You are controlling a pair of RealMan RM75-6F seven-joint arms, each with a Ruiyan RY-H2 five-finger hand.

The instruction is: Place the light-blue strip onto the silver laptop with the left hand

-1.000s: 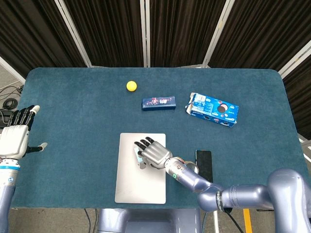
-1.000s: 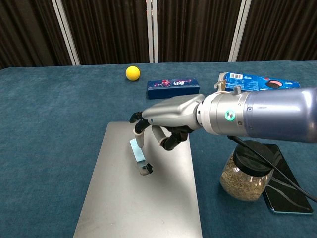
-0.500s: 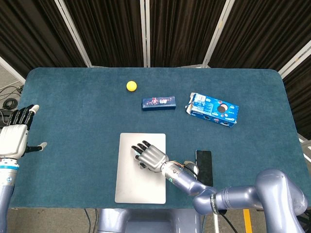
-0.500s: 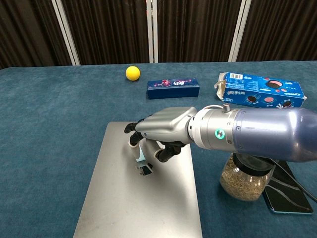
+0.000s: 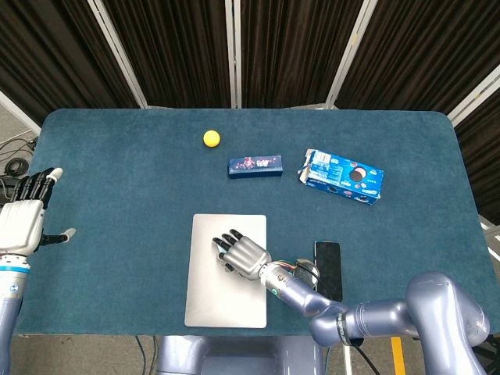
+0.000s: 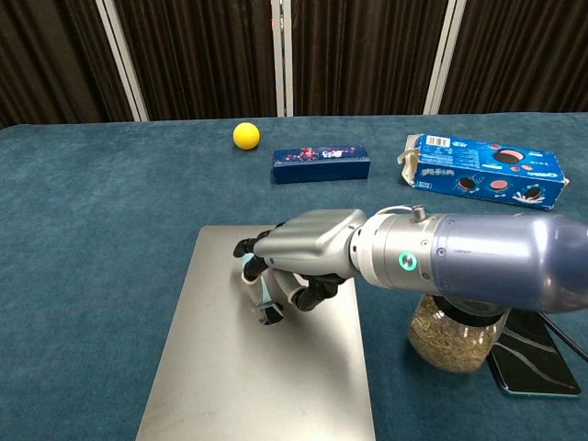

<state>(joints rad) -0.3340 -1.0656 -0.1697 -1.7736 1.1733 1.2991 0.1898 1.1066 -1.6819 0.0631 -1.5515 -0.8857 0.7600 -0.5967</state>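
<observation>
1. The right hand (image 6: pixel 308 248) is reaching over the silver laptop (image 5: pixel 226 297), low to the lid, with its fingers (image 6: pixel 250 246) curling down around the light-blue strip (image 6: pixel 264 292) and pinching it.
2. The strip is sitting over the upper middle of the laptop lid. Only a sliver of it is peeking out under the fingers in the chest view, and whether it's actually touching the lid I can't tell.
3. The left hand (image 5: pixel 26 219) is hanging well off to the left of the laptop, past the tabletop (image 5: pixel 117 195) edge, holding nothing, fingers stretched out and apart.
4. Beyond the laptop, a dark blue box (image 5: pixel 255 166) is lying flat, with a yellow ball (image 5: pixel 211 138) farther back.
5. An opened blue cookie pack (image 5: pixel 341 176) is lying back and to the right of the laptop.
6. Just right of the laptop, a black phone (image 5: pixel 328 268) is lying flat, and a black-lidded jar (image 6: pixel 455 326) of something grainy is standing beside it.
</observation>
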